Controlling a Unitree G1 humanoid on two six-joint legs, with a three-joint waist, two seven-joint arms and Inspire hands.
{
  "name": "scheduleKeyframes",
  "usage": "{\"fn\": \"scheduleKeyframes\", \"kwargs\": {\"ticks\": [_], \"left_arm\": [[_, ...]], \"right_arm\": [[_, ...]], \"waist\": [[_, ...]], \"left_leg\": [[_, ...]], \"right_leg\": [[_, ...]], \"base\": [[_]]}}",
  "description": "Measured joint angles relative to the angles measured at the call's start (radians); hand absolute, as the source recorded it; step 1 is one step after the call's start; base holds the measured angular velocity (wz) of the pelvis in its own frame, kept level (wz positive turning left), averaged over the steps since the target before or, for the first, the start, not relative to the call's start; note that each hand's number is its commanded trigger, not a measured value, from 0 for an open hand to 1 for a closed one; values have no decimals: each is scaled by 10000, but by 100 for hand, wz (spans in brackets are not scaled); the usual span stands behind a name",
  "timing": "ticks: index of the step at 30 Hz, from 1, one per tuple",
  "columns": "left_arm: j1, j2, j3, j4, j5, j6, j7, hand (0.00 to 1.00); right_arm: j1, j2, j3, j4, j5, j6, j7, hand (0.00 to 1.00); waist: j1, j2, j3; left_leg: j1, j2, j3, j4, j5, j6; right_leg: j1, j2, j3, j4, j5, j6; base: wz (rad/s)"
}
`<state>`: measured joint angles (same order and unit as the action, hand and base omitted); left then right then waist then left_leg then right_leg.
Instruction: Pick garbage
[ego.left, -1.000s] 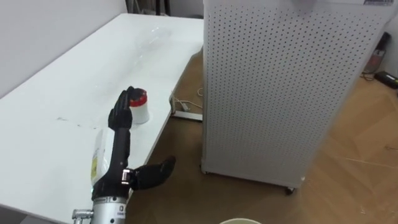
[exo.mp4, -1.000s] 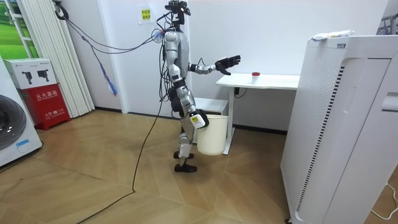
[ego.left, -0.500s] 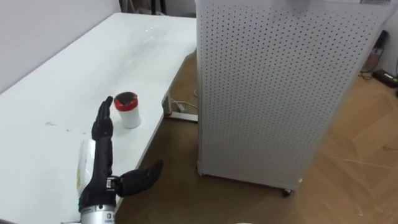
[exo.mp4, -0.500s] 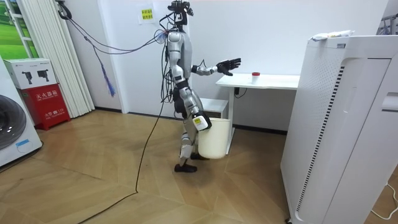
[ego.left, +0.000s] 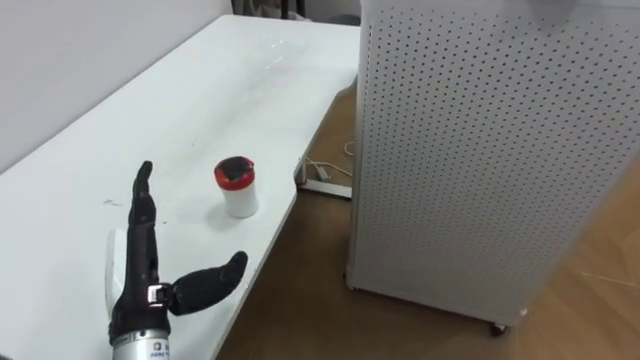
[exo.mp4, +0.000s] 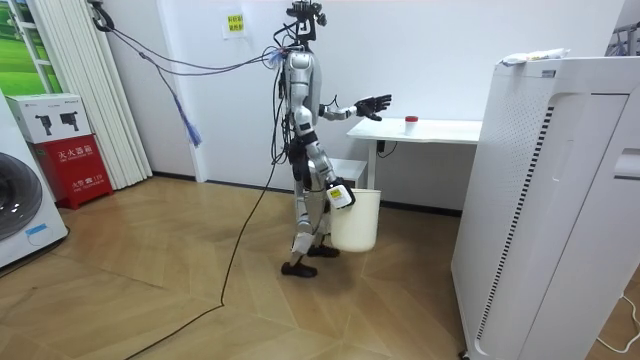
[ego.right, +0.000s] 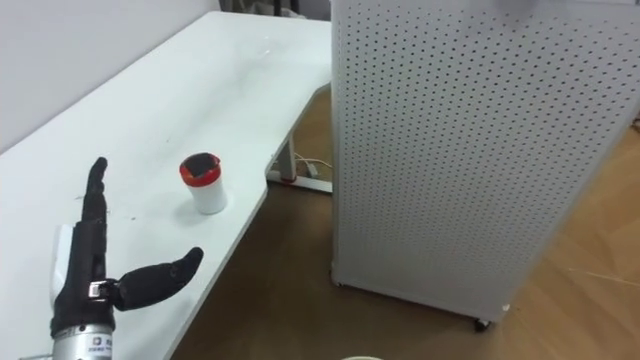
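Note:
A small white cup with a red lid (ego.left: 237, 187) stands upright near the front edge of the white table (ego.left: 200, 90). My left hand (ego.left: 140, 270) hovers over the table, open with straight fingers and the thumb spread, short of the cup and to its left. The back of that hand has a white shell, partly hidden. In the room view the cup (exo.mp4: 410, 120) sits beyond my outstretched left hand (exo.mp4: 372, 103). My right hand (exo.mp4: 340, 196) hangs low at my side and carries a white bin (exo.mp4: 355, 222) clear of the floor.
A tall white perforated cabinet (ego.left: 500, 150) stands on the wooden floor right of the table, with a narrow gap between them. A white power strip (ego.left: 325, 183) lies on the floor in that gap. A wall runs behind the table.
I have stepped towards the table, the bin moving along with me. My left hand, whose fingertips overlapped the cup a second ago, now sits nearer me and left of it.

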<state>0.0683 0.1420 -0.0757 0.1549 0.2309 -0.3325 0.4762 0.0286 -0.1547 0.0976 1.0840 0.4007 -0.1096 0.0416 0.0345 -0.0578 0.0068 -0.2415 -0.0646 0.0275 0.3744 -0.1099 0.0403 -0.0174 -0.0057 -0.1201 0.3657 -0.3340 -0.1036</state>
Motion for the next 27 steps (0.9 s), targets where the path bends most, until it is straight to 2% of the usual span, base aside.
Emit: {"fn": "scheduleKeyframes", "kwargs": {"ticks": [2,4,5,7,8,10,11,12,13,14,15,17,19,23,27], "left_arm": [[-2,-1,5,-37,-6,0,4,0],[-6,2,11,-243,-1,0,54,0],[-7,1,11,-258,-4,-1,99,0],[-26,11,37,-257,-3,-1,223,0],[-26,14,49,-255,-3,-1,226,0],[-40,15,47,-182,-38,-2,229,0],[-36,12,18,-176,-95,-2,229,0],[-27,-1,-76,-162,-257,-1,236,0],[-21,-22,-115,-154,-274,-1,243,0],[-32,-29,-227,-141,-437,-1,275,0],[-31,-35,-331,29,-590,-2,325,0],[57,-10,-480,354,-951,21,321,0],[61,-13,-471,595,-1243,72,311,0],[112,-21,-496,819,-1439,101,148,0],[111,-27,-505,865,-1691,256,-156,0]], "right_arm": [[9,-2,0,0,26,0,1,100],[16,8,46,-26,124,0,-57,100],[22,2,84,-50,210,5,-77,100],[10,-1,135,-112,256,11,-97,100],[-8,-7,168,-117,247,11,-94,100],[-13,-3,372,-118,338,28,-88,100],[-17,24,441,-120,343,28,-54,100],[-11,20,467,-119,342,27,-13,100],[-13,6,466,-127,339,27,28,100],[-66,-1,465,-150,298,27,68,100],[-107,11,466,-146,215,32,109,100],[-71,71,483,-86,84,47,180,100],[-73,61,485,-88,-5,47,271,100],[-74,62,499,-90,-8,49,271,100],[-82,77,498,-231,-12,49,355,100]], "waist": [[9,-34,-19],[74,-21,-27],[111,-20,-27],[304,-20,-27],[333,22,-24],[327,76,-27],[323,108,11],[277,251,104],[261,301,108],[251,353,131],[246,377,145],[235,340,115],[180,286,113],[163,160,123],[-14,31,94]], "left_leg": [[64,-57,10,33,-101,61],[121,-43,204,55,-330,119],[136,-38,272,60,-357,157],[188,-34,442,75,-475,226],[145,-27,464,106,-579,285],[150,-28,410,147,-667,358],[231,-12,333,145,-675,394],[291,13,113,141,-684,428],[287,13,-8,114,-683,436],[278,6,-46,-71,-592,478],[294,-33,-62,-233,-488,493],[448,-50,-136,-547,-351,445],[469,-36,-319,-755,-207,373],[794,-13,-334,-962,-188,340],[989,-14,-329,-1090,-205,312]], "right_leg": [[1,-105,-205,173,-72,111],[-41,-197,-401,483,-158,265],[-75,-242,-501,580,-164,278],[-178,-407,-855,887,-221,394],[-181,-467,-1103,978,-202,462],[-126,-504,-1301,1005,-122,648],[-121,-495,-1314,1058,-41,794],[-296,-471,-1251,1213,-13,1088],[-375,-470,-1187,1093,-19,1192],[-661,-596,-874,586,44,1276],[-994,-857,-717,203,642,1347],[-933,-921,-745,-80,989,1202],[-638,-754,-860,-549,1140,1142],[-225,-642,-857,-952,1187,1107],[10,-632,-879,-1145,1195,1097]], "base": [[13],[4],[-13],[-20],[-4],[8],[10],[13],[18],[19],[17],[17],[25],[5],[0]]}}
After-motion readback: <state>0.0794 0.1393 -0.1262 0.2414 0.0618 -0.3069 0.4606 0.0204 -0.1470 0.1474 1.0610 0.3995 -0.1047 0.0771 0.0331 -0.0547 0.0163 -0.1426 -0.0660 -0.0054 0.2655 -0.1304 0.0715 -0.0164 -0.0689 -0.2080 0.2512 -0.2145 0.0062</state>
